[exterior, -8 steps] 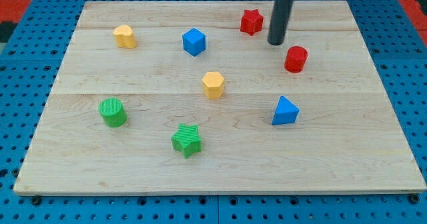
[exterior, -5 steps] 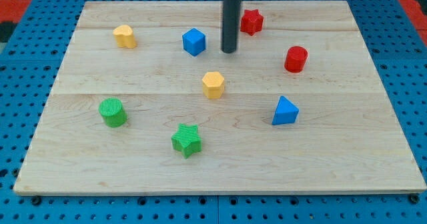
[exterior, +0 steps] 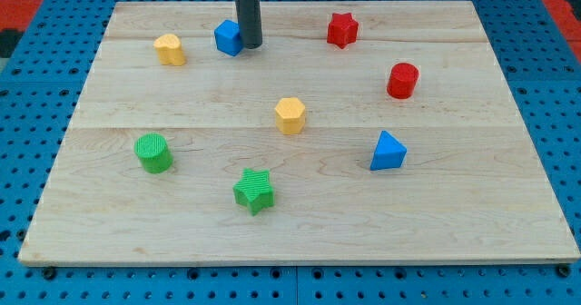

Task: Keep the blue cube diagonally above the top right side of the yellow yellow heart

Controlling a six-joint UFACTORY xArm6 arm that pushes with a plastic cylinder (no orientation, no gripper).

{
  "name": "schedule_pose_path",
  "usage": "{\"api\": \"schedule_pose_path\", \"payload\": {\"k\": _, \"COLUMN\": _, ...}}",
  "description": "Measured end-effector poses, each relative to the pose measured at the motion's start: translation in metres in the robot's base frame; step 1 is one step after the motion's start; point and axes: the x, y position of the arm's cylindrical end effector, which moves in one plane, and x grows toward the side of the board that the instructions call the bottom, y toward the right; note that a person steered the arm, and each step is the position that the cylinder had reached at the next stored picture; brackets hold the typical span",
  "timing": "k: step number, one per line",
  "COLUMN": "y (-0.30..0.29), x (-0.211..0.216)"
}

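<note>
The blue cube lies near the view's top, left of centre. My tip stands against the cube's right side. The yellow heart lies to the cube's left and slightly lower, a short gap away. The rod rises out of the view's top.
A wooden board on a blue pegboard holds a red star, a red cylinder, a yellow hexagon, a blue triangular block, a green cylinder and a green star.
My tip has swept from the view's right to the left and pushed the blue cube left and up, closer to the yellow heart. Other blocks have not moved.
</note>
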Motion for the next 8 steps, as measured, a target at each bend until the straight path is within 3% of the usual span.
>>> {"api": "schedule_pose_path", "payload": {"k": 1, "y": -0.004, "x": -0.025}}
{"api": "schedule_pose_path", "payload": {"k": 2, "y": 0.007, "x": -0.086}}
{"api": "schedule_pose_path", "payload": {"k": 3, "y": -0.078, "x": -0.084}}
{"api": "schedule_pose_path", "payload": {"k": 4, "y": -0.105, "x": -0.008}}
{"api": "schedule_pose_path", "payload": {"k": 6, "y": -0.043, "x": 0.041}}
{"api": "schedule_pose_path", "payload": {"k": 7, "y": 0.008, "x": 0.035}}
{"api": "schedule_pose_path", "payload": {"k": 8, "y": -0.020, "x": 0.014}}
